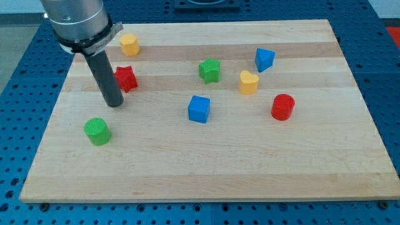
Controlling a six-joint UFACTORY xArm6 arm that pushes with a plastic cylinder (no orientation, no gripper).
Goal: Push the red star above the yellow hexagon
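Wooden board [206, 169] fills the frame. The arm's rod enters upper left; no hand fitted, so nothing is grasped. My tip [114, 104] rests left of centre, just below-left of the red star [127, 78]. Yellow hexagon [129, 44] sits above the star, near the top edge.

Pale wood with a smooth, matt, striped grain is forming the board [250, 169], resting on a blue perforated metal-looking table [19, 87]. The red star [127, 78] and yellow hexagon [129, 44] are showing matt plastic faces. The dark rod [106, 78] is looking dull beneath a brushed metal collar [75, 19].
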